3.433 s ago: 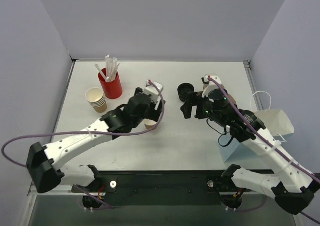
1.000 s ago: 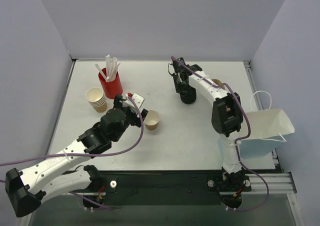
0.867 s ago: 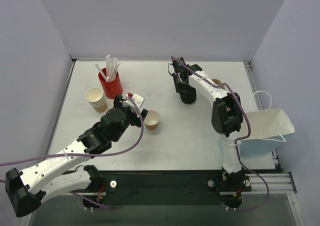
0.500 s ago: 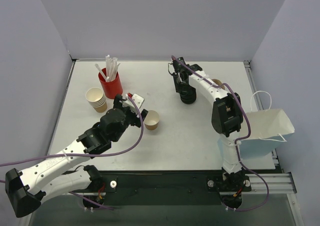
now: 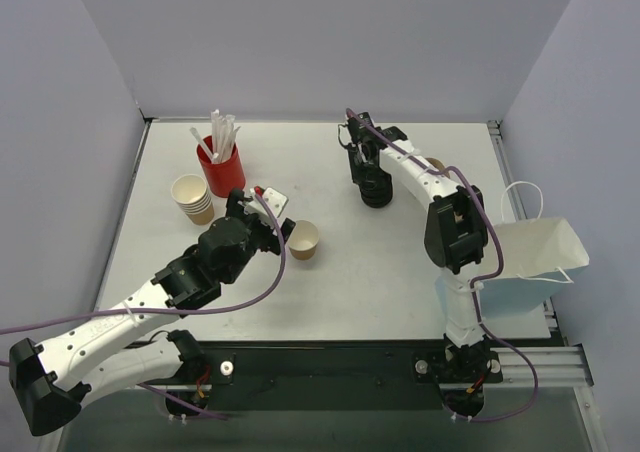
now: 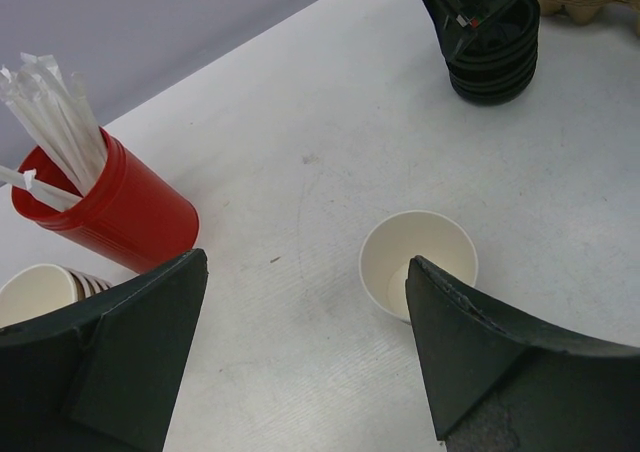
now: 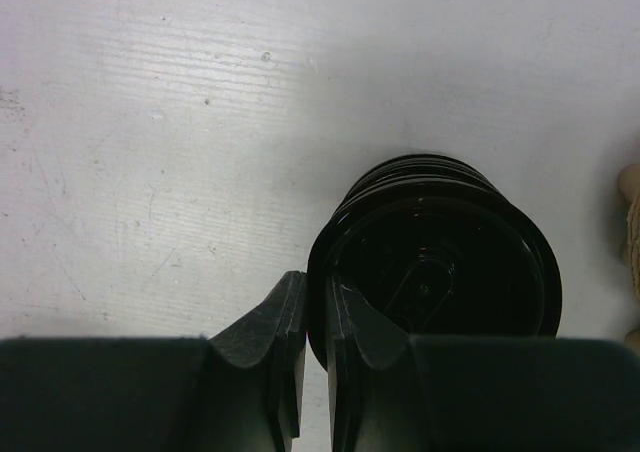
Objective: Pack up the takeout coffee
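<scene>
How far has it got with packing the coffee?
Done: one cup stands by itself, lidless. In hand: the right end effector pinches the rim of the top lid. Still to do: cap the cup and put it in the bag.

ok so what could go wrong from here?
1. The right pincer pinches only the rim of the top lid, which sits on a nested lid stack. Lifting may drag several lids up together, or the thin edge grip may slip.
2. The lidless cup stands free on the table, below and beyond the right-hand finger of the open left pincer. Closing from there could shove or tip it.
</scene>
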`<state>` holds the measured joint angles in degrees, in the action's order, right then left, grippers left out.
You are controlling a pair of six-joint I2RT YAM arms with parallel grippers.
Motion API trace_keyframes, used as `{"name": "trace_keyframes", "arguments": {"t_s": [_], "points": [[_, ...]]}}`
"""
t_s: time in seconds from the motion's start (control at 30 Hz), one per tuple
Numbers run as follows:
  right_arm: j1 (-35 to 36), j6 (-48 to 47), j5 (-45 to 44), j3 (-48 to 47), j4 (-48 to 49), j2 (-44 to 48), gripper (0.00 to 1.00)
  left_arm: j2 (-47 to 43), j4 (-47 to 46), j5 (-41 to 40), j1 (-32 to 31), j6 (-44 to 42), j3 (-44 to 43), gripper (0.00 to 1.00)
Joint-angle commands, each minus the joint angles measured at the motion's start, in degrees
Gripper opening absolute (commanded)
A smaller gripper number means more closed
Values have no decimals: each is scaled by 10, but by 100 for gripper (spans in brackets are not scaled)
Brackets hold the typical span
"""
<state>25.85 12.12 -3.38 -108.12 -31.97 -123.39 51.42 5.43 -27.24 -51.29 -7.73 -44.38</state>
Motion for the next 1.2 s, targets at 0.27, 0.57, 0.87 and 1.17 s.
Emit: {"name": "trace_keyframes", "arguments": {"t_s": [0.27, 0.57, 0.87, 1.17], "points": [[-16, 15, 36, 5, -17, 54, 14, -6, 22, 107, 5, 138, -61, 85], [-21, 7, 53, 16, -18, 43, 12, -1, 33, 80, 10, 129, -50, 84], [-22, 5, 51, 14, -20, 68, 6, 4, 25, 82, 13, 121, -38, 84], [-23, 58, 258, 50, -10, 191, 5, -11, 97, 133, 15, 198, -81, 83]]}}
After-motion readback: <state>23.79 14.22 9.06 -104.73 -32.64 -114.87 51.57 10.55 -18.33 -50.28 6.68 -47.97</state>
